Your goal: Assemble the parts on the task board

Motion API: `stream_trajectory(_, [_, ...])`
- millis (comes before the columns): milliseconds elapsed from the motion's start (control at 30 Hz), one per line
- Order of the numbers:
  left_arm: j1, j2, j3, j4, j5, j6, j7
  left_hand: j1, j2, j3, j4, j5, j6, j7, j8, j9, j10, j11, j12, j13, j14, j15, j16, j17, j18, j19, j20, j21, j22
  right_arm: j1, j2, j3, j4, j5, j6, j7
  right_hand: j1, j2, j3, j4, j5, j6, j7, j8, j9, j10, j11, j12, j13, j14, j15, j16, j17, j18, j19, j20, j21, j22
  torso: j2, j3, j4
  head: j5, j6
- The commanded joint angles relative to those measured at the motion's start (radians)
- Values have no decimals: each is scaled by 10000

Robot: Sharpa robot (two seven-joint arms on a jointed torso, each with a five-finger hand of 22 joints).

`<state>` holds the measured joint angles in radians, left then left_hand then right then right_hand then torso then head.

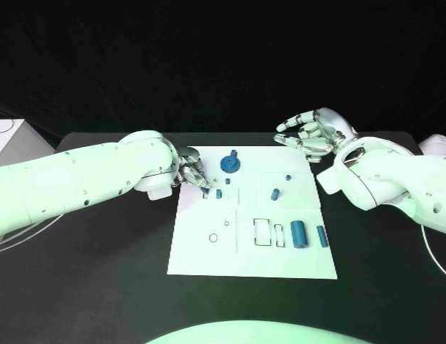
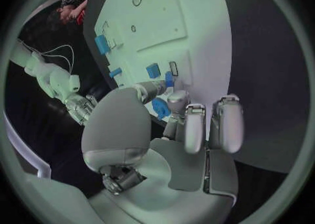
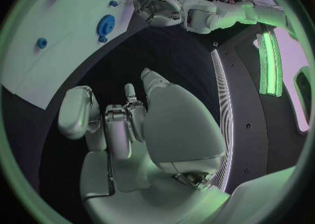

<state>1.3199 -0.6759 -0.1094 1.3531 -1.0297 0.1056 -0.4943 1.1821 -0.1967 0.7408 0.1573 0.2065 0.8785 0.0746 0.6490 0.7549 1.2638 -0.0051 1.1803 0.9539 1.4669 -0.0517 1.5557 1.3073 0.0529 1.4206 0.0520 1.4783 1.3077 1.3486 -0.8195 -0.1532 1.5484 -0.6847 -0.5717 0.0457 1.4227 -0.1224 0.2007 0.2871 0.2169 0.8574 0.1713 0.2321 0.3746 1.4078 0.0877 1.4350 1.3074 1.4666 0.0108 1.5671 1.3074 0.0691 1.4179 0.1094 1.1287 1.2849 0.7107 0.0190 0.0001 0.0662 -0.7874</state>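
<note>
- The flat white rectangular task board (image 1: 253,251) lies in the middle of the black table (image 1: 99,287), and I place everything else from it.
- My left hand (image 1: 191,172) hangs over the board's near-left edge toward its far end, fingers curled down close to a small blue peg (image 1: 205,192) on the white surface.
- In the left wrist view my fingertips (image 2: 172,99) come together right at a small blue piece (image 2: 160,109). I think I am pinching it, but the fingers cover the contact, so I cannot tell for certain whether I hold it or merely touch it.
- My right hand (image 1: 307,132) is off the board, beyond its far-right corner, lifted over the table with fingers curled and apart, holding nothing.
- The round blue gear-like disc (image 1: 230,165) sits near the board's far edge, just beside my left fingers on the side toward the board's middle.
- The large blue cylinder (image 1: 299,233) lies toward the board's near-right part, its long axis running from far edge to near edge, with a thinner blue bar (image 1: 322,236) parallel beside it.
- Judging by position, my left hand is far nearer the peg; what matters next is that the peg lies directly under those fingers.
</note>
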Motion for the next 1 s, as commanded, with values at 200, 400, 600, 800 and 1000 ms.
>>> stream_trajectory(200, [-6, -27, -5, 80, -196, 157, -64, 27, 61, 1505, -1490, 81, 111, -20, 30, 613, 71, 16, 45, 24, 984, -81, 36, 2486, -52, 80, 15, 31, 691, -7, -10, 2, 5, -18, 127, 119, -100, -12, 58, -8, 68, -85, 17, 50, -9, -16, 10, -8, 1068, 1003, 6, -28, 2489, 193, -47, 13, -38, -7, 0, 13, -11, 27, -28])
stream_trajectory(400, [-10, -42, -10, 94, -216, 188, -157, 21, 56, 1512, -1493, 97, 118, -23, 31, 613, 78, 13, 46, 26, 982, -84, 32, 2480, -52, 80, 13, 30, 689, -8, -17, 2, 7, -18, 127, 119, -100, -12, 58, -8, 68, -85, 17, 50, -9, -16, 10, -8, 1068, 1003, 6, -28, 2489, 193, -47, 13, -38, -7, -4, 16, -1, 36, -31])
stream_trajectory(600, [-38, -40, -24, 79, -229, 203, -212, 21, 56, 1512, -1493, 97, 118, -23, 31, 613, 78, 13, 46, 26, 982, -84, 32, 2480, -52, 80, 13, 30, 689, -9, -18, 2, 4, -18, 129, 120, -100, -12, 58, -8, 68, -85, 17, 50, -9, -16, 10, -8, 1068, 1003, 6, -28, 2489, 193, -47, 13, -38, -7, -5, 10, -5, 37, -27])
stream_trajectory(800, [-77, -27, -37, 69, -225, 219, -236, 11, 51, 1520, -1493, 120, 129, -26, 33, 614, 96, 9, 60, 49, 981, -87, 30, 2477, -53, 82, 10, 32, 693, -10, -19, 2, 3, -18, 134, 121, -100, -12, 58, -8, 68, -85, 17, 50, -9, -16, 10, -8, 1068, 1003, 6, -28, 2489, 193, -47, 13, -38, -7, -3, 14, -13, 27, -43])
stream_trajectory(1000, [-93, -51, -43, 91, -221, 295, -258, 11, 51, 1520, -1493, 120, 129, -26, 33, 614, 96, 9, 60, 49, 981, -87, 30, 2477, -53, 82, 10, 32, 693, -11, -24, 2, 3, -18, 137, 119, -100, -12, 58, -8, 68, -85, 17, 50, -9, -16, 10, -8, 1068, 1003, 6, -28, 2489, 193, -47, 13, -38, -7, 1, 13, -8, 28, -60])
